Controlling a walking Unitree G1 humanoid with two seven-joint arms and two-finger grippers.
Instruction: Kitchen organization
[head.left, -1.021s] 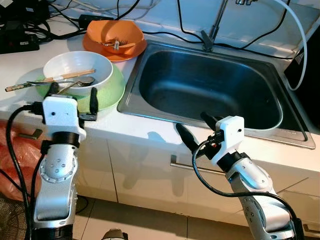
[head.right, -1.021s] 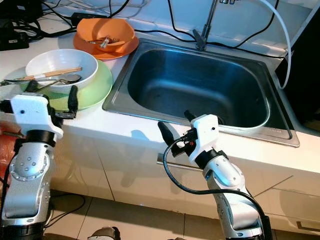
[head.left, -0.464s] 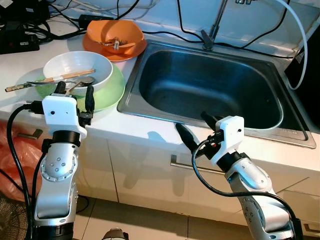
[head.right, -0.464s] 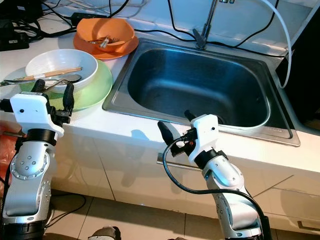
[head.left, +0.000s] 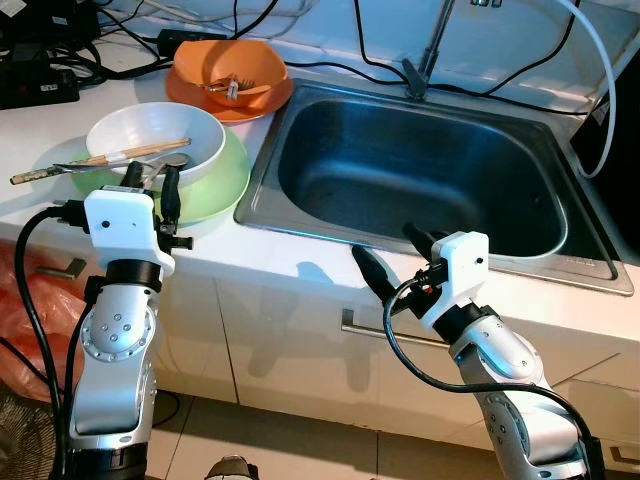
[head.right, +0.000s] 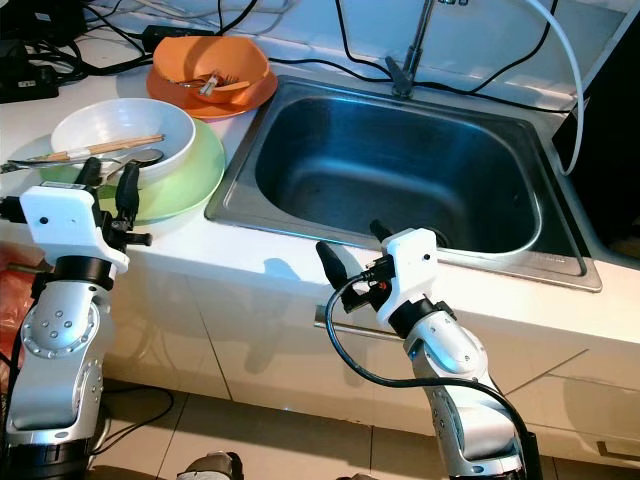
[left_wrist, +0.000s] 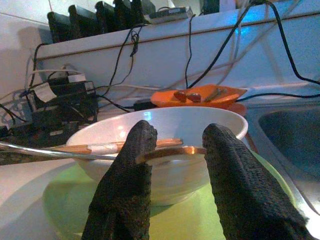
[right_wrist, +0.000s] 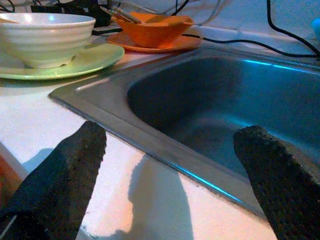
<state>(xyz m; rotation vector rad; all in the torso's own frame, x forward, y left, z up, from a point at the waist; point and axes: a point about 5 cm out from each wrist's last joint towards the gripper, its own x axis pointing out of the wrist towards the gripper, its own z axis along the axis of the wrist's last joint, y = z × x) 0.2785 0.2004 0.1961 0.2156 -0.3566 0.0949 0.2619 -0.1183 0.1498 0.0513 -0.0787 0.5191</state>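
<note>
White countertop (head.left: 300, 262) ran across the scene before us, with a steel sink (head.left: 420, 175) set into its right half. On the left of the counter a white bowl (head.left: 155, 140) sat on a green plate (head.left: 225, 180), and a pair of chopsticks (head.left: 100, 160) and a metal spoon (head.left: 165, 163) lay across the bowl, their ends sticking out past its left rim. Farther back, an orange bowl (head.left: 228, 68) rested on an orange plate (head.left: 270, 100) with some utensils in it, and black cables (head.left: 60, 50) trailed along the far wall.

Our left gripper (head.left: 148, 185) stood at the near edge of the green plate, just in front of the white bowl, its two fingers (left_wrist: 125, 185) a little apart with the bowl's near wall seen between them; they were above the plate, not touching it. Our right gripper (head.left: 395, 255) hovered at the near edge of the counter by the sink's front rim, fingers (right_wrist: 65, 170) spread wide and holding nothing.
</note>
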